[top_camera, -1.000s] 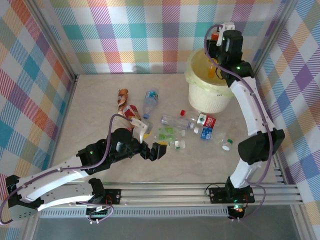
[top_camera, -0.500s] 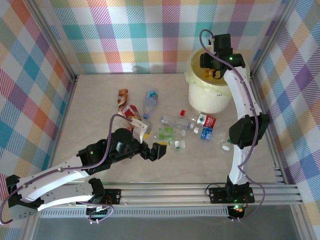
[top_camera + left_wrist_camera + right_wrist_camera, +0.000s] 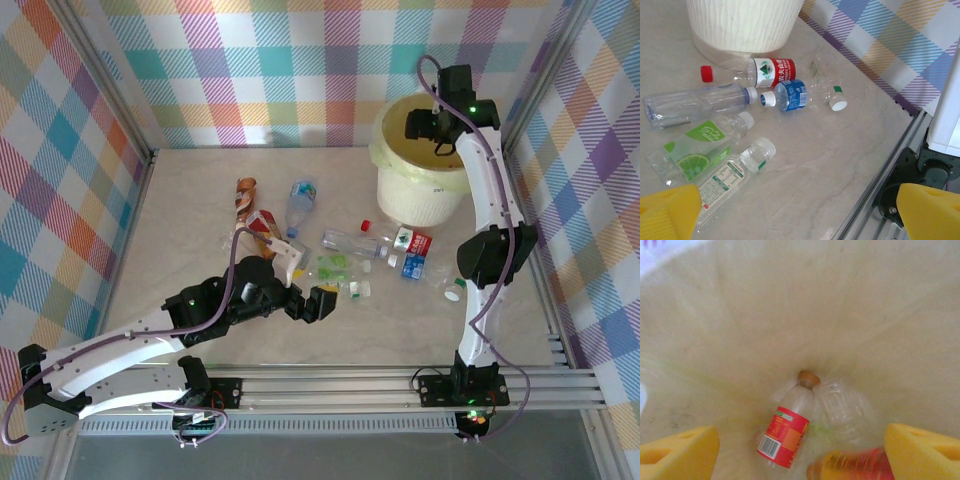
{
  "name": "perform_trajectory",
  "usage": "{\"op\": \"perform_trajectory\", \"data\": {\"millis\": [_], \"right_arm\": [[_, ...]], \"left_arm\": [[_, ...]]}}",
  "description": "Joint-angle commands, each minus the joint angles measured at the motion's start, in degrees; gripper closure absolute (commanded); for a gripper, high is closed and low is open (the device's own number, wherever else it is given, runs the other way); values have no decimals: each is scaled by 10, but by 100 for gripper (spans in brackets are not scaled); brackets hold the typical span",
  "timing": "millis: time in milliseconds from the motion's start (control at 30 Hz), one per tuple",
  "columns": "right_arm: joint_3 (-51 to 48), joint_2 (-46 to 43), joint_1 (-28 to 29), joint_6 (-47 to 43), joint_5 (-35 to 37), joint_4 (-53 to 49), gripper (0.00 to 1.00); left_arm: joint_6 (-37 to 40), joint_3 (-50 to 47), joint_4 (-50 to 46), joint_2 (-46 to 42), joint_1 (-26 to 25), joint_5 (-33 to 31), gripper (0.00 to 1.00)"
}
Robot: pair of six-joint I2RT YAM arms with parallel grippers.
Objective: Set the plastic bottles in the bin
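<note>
The bin (image 3: pixel 420 195) stands at the back right, and its ribbed wall (image 3: pixel 740 25) also shows in the left wrist view. My right gripper (image 3: pixel 425 125) hangs over its mouth, open (image 3: pixel 800 452). A blurred orange bottle (image 3: pixel 855 465) is low between the pads, loose. At the bin's bottom lie a red-labelled bottle (image 3: pixel 787 432) and a clear crushed one (image 3: pixel 840 407). My left gripper (image 3: pixel 310 300) hovers open (image 3: pixel 800 212) over bare table beside a white-labelled bottle (image 3: pixel 730 175) and a green lime-labelled one (image 3: pixel 695 155). Beyond these lie a clear bottle (image 3: pixel 695 102), a red-labelled one (image 3: pixel 765 70) and a blue-labelled one (image 3: pixel 790 95).
More bottles lie at the left of the heap: a brown-labelled one (image 3: pixel 245 195) and a clear one (image 3: pixel 300 205). A clear bottle with a white cap (image 3: pixel 838 104) rests near the blue-labelled bottle. Checked walls close in the table, and an aluminium rail (image 3: pixel 350 385) runs along the near edge.
My right gripper has moved lower over the bin's mouth and opened, letting go of the orange bottle, which now drops inside. The left arm has edged slightly forward.
</note>
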Motion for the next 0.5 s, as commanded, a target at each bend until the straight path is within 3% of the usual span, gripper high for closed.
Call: {"op": "perform_trajectory", "data": {"millis": [0, 300, 467], "right_arm": [[23, -22, -2, 7, -9, -20, 13], [-80, -144, 1, -2, -43, 36, 12], [-167, -232, 20, -4, -37, 55, 12]], "left_arm": [[1, -4, 4, -7, -2, 15, 0], [41, 6, 47, -7, -2, 24, 0], [104, 84, -13, 29, 7, 19, 0]]}}
